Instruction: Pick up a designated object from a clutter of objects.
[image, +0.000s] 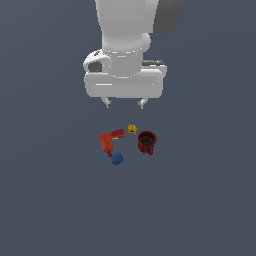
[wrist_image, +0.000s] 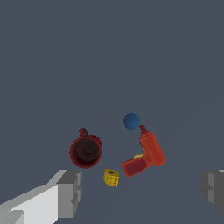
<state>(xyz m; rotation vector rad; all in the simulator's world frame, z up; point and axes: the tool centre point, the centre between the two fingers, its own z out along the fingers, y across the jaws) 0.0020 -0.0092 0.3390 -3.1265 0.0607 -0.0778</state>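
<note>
The tiny yellow blocky piece (image: 132, 129) with dark marks lies on the grey floor between the red L-shaped tool (image: 109, 140) and the dark red mug (image: 146, 142). The small blue ball (image: 117, 159) lies by the tool's tip. My gripper (image: 125, 103) hangs open and empty above the group, apart from all of it. In the wrist view the yellow piece (wrist_image: 111, 177) lies between my two fingers (wrist_image: 70, 192), with the mug (wrist_image: 85, 151), the tool (wrist_image: 146, 155) and the ball (wrist_image: 131, 120) around it.
The flat dark grey floor (image: 200, 200) spreads on every side of the small group. Nothing else stands on it.
</note>
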